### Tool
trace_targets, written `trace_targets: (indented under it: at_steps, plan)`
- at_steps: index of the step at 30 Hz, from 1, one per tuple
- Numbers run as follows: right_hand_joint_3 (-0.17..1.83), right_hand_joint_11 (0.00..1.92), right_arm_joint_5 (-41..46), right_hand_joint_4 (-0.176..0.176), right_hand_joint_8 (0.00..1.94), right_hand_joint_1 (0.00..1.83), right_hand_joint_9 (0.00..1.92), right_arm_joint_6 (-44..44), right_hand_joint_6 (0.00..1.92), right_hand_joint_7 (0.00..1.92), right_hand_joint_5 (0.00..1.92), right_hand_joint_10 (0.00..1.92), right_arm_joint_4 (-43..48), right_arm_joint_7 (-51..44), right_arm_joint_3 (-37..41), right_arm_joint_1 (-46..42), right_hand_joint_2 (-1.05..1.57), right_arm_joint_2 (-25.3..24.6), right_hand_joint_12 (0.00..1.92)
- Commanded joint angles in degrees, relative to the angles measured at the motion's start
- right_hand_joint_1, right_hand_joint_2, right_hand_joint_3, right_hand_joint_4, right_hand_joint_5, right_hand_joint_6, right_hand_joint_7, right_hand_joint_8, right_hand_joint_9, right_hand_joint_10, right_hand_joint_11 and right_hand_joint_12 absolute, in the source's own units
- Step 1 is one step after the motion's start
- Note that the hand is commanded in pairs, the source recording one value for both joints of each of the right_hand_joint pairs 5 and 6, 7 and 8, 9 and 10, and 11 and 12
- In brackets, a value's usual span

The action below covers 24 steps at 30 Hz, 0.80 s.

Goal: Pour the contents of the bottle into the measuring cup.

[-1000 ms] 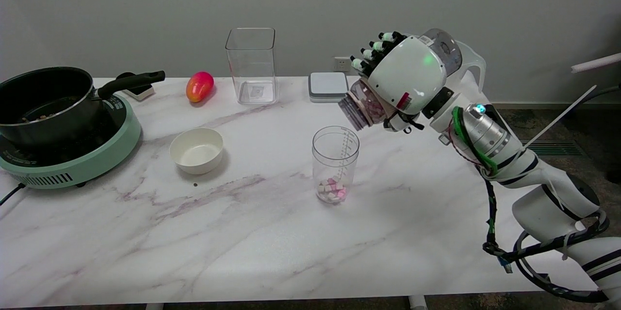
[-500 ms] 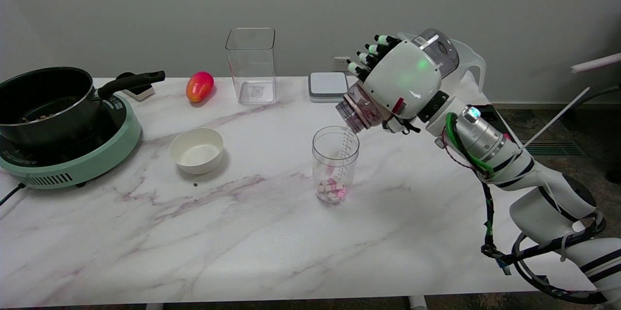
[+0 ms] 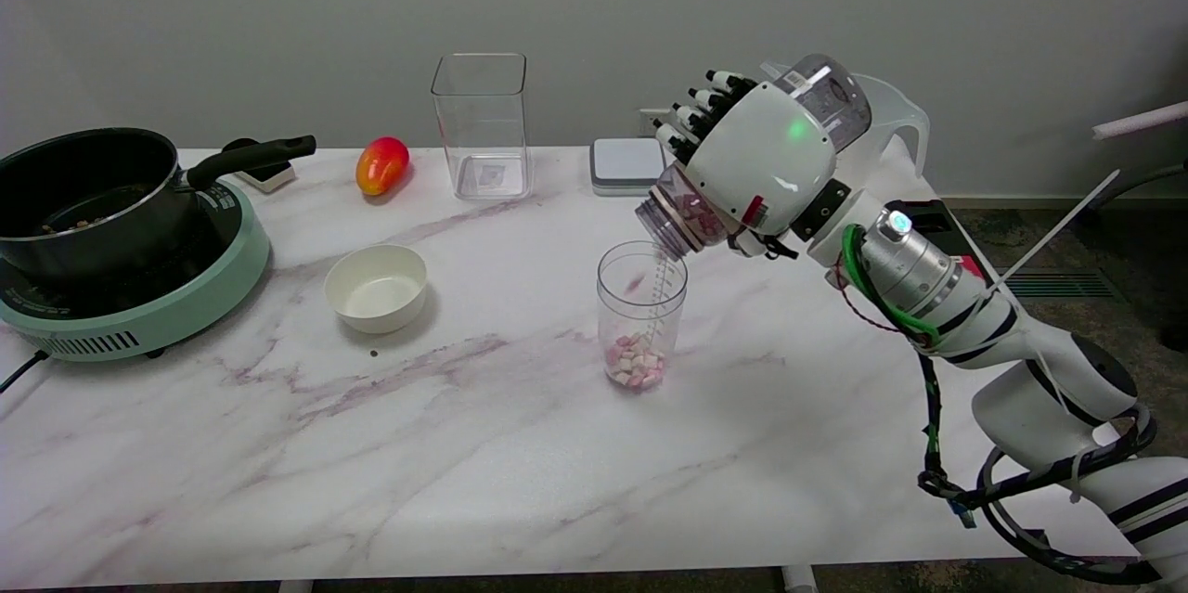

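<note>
My right hand grips a clear bottle and holds it tilted down to the left. The bottle's open mouth hangs just above the right rim of the clear measuring cup, which stands upright in the middle of the table. Pink and white pieces lie in a heap at the cup's bottom, and one pink piece is falling inside the cup. More pieces show inside the bottle's neck. The hand hides most of the bottle's body.
A white bowl sits left of the cup. A black pot on a green cooker stands at the far left. Along the back are a mango, a tall clear container and a small white scale.
The hand and bottle have moved slightly left, keeping the mouth over the cup's rim. The heap of pieces in the cup has grown and one is falling in.
</note>
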Motion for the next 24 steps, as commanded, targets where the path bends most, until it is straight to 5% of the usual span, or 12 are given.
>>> trace_targets:
  at_steps: [1, 24]
  plan:
    - [0.29, 1.27, -1.8, 0.0, 1.8, 1.32, 1.36, 0.0, 1.84, 1.8, 1.84, 1.36, 0.3, -0.7, 0.5, -0.1, 1.33, 0.0, 1.27]
    - [0.28, 1.28, -5.9, 0.0, 1.82, 1.29, 1.37, -0.4, 1.87, 1.82, 1.87, 1.37, 1.1, 0.4, 2.2, 0.1, 1.38, 0.7, 1.28]
